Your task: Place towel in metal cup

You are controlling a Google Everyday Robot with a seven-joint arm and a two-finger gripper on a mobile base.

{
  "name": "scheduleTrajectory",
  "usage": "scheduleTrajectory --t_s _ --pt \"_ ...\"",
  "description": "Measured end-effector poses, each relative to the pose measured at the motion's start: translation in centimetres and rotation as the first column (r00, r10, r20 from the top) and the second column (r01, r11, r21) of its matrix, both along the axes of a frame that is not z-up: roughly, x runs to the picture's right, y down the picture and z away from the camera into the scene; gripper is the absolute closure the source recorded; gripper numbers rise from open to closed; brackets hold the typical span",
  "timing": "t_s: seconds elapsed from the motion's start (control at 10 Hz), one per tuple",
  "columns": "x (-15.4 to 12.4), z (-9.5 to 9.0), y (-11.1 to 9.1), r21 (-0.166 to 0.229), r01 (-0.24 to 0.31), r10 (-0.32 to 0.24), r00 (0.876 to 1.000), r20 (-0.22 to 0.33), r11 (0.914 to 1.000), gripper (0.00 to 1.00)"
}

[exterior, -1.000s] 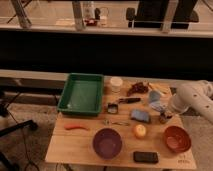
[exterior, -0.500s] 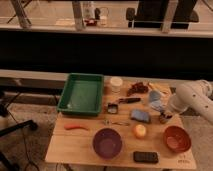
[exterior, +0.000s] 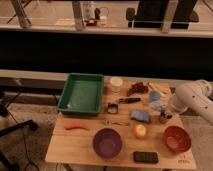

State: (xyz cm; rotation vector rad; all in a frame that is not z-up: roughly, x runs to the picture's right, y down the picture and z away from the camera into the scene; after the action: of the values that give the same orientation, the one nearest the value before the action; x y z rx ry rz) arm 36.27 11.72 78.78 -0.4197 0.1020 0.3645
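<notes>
Low, gripper (exterior: 163,118) just beside towel (exterior: 155,101)

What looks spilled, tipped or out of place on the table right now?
Nothing stands out. The tray, purple bowl and brown bowl sit upright, no spill shows on the table, and the towel lies crumpled by the right edge, beside the gripper.

One cam only, high & set back, looks down on wood table (exterior: 80,145) from its near long side; whole top in frame. Arm (exterior: 195,100) enters from rt; gripper (exterior: 163,117) sits over table's rt side.
</notes>
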Motion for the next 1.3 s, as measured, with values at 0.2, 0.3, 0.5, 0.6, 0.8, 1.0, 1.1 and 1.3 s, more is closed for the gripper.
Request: scheduleTrajectory --t_s 0.2,0.3,0.5,0.6,0.8,1.0,1.1,1.3 --pt "-0.3 -0.2 0.0 -0.004 0.008 -0.009 1.0 -0.01 1.0 0.47" --pt "-0.4 -0.2 0.1 -0.006 0.011 -0.012 1.0 -0.012 0.9999 0.4" --pt "-0.5 -0.4 0.2 -0.009 0.013 -0.013 1.0 -0.021 0.9999 0.22" --pt "-0.5 -0.4 0.1 -0.009 0.013 -0.014 1.0 -0.027 0.9999 0.2" --pt "-0.3 -0.1 0.3 -0.013 0.009 -0.009 0.999 -0.043 0.9999 0.2" --pt "0.1 0.3 0.4 -0.02 -0.001 -0.001 0.998 -0.064 0.9998 0.2" --pt "0.1 0.4 0.4 -0.022 -0.006 0.005 0.998 -0.07 0.9997 0.2" --pt "0.1 0.7 0.4 -0.027 -0.019 0.017 0.997 -0.074 0.9994 0.2"
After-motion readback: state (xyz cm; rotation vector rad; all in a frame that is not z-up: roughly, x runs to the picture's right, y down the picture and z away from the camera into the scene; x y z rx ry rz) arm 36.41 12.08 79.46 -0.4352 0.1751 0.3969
